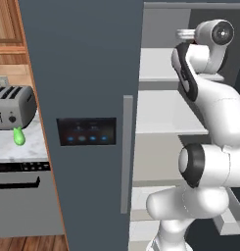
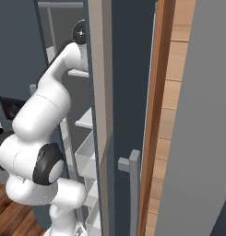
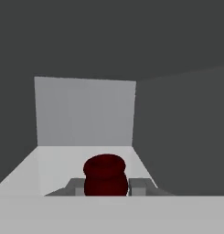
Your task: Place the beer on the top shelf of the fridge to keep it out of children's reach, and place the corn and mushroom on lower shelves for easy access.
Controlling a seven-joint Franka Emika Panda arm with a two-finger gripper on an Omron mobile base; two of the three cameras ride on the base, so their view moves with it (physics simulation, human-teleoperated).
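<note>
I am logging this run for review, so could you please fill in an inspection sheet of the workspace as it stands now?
Surface: pale grey shelf inside the fridge, under the gripper.
Job's things: beer, dark red top seen from above, between the fingers; corn on the marble counter by the toaster; mushroom: nothing seen.
Clutter: nothing seen.
Grippers: gripper shut on the beer, reaching into the fridge's upper part.
Cables: nothing seen.
Surroundings: fridge door open, control panel lit blue, wood cabinets, wood floor.
</note>
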